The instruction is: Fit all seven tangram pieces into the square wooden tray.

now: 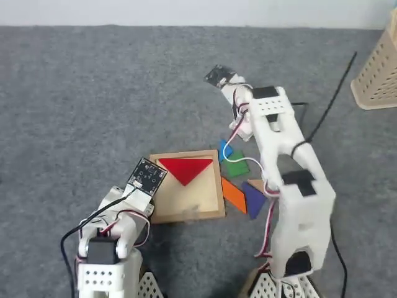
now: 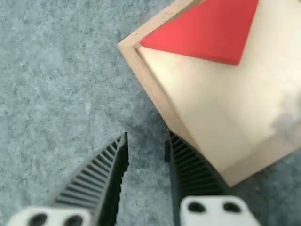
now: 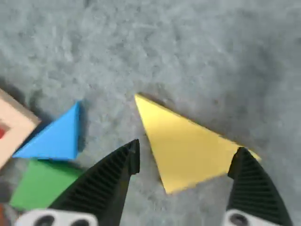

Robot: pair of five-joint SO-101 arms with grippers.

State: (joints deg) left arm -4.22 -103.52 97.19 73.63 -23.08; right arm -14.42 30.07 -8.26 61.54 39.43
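A grey carpet (image 1: 74,93) covers the whole table. The biggest thing on it is the right arm (image 1: 298,205), a chunky white one that stretches away from its base towards the far side, with a black cable (image 1: 332,99) trailing off behind it. The right gripper (image 3: 188,157) is spread wide, and its two black fingers stand on either side of a yellow triangle (image 3: 186,141) lying flat on the carpet. It isn't pinching the triangle.

The square wooden tray (image 1: 177,200) sits in the middle, between the two arms. One piece is in it, a big red triangle (image 1: 186,169) lying flat against the far edge with its point towards the arms' bases.

The left arm (image 1: 111,248) is bent in close to the tray's near corner. The left gripper (image 2: 146,143) is parted a little with nothing between the fingers. It hangs over bare carpet just outside the tray's rim.

A pale slatted basket (image 1: 378,68) stands well off at the far right edge.

The loose pieces lie in a cluster beside the tray, on the right arm's side. There is an orange piece (image 1: 233,194) just beside the rim, with a purple piece (image 1: 254,200) next to it. Farther back are a green square (image 1: 236,166) and a small blue triangle (image 1: 225,150). The blue triangle lies near the yellow one.
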